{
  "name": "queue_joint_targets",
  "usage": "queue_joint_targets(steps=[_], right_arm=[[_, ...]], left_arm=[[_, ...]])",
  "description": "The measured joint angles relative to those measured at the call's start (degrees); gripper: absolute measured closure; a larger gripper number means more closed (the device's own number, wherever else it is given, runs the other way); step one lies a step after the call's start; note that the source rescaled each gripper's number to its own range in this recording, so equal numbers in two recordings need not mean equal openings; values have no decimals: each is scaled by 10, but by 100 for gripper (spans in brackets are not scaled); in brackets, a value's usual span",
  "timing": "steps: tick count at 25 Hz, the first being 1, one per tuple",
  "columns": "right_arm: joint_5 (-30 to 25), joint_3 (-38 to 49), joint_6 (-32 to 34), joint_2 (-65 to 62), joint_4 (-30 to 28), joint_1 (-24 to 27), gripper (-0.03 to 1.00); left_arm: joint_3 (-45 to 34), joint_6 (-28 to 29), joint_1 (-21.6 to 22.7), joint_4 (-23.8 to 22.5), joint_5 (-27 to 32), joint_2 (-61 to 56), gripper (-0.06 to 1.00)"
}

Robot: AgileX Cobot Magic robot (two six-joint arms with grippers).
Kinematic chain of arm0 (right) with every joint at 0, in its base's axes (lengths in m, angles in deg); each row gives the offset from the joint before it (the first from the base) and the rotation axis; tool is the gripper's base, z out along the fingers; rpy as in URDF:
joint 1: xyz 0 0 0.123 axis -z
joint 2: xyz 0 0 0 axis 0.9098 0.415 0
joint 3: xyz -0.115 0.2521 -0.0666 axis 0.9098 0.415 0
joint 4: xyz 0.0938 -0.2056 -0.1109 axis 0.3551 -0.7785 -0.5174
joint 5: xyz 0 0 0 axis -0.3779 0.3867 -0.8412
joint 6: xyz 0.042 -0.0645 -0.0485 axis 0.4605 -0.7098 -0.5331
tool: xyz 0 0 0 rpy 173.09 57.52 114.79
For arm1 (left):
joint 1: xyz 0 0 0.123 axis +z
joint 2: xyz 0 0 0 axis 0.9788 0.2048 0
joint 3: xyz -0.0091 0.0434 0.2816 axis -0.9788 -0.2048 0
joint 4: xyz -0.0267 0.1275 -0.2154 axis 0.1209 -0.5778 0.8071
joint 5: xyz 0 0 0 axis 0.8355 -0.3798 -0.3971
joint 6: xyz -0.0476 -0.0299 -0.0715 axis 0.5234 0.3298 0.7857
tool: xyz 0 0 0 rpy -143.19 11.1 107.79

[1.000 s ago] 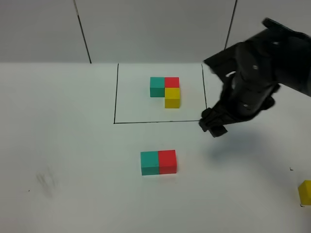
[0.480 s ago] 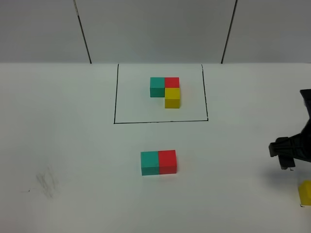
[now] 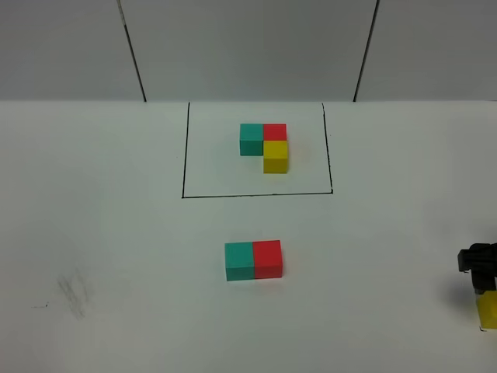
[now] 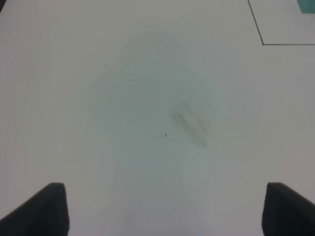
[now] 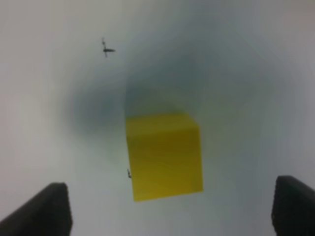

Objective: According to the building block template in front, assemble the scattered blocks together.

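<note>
**Six small cubes, two of each colour, sit on a white surface (image 3: 116, 233) worked by two robot arms.**

At far left, the left pincer (image 4: 166, 210) hangs with its jaws spread wide. It points down at a faint grey smudge (image 4: 189, 123) on bare surface and grips nothing. That arm is outside the high camera's sight.

At centre back, a single black outline (image 3: 256, 195) frames the building block template (image 3: 264, 144), three cubes set in an L. The framed teal cube (image 3: 251, 138) and framed red cube (image 3: 274, 131) form a row running side to side. The framed yellow cube (image 3: 275, 155) is tucked against the red one's near face.

In front of the outline and well apart from it lie two of the three scattered blocks, touching each other. The loose teal cube (image 3: 238, 260) is on the left and the loose red cube (image 3: 267, 258) on the right. The pair's long axis runs side to side, parallel to the outline's near line.

The third, the loose yellow cube (image 3: 488, 309), stands alone at the far right edge, well apart from the pair. The right pincer (image 5: 172, 209) is poised over it, pointing down with its jaws spread. The cube lies ahead of the jaws, midway between them and untouched, a little askew to them in the wrist view. Only the pincer's black tip shows in the high view.
</note>
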Motion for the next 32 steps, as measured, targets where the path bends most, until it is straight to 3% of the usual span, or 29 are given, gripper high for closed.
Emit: queue_joint_targets(steps=[14,28,30,32], right_arm=[[87,28,1,61,0,11,29],[96,28,1,119,0,11,29],[96,28,1,121,0,11,32],[96,28,1,122,0,11,42]], left_arm=[[0,0,0,0,0,0,13],[0,0,0,0,0,0,13],[0,0,0,0,0,0,13],[0,0,0,0,0,0,13]])
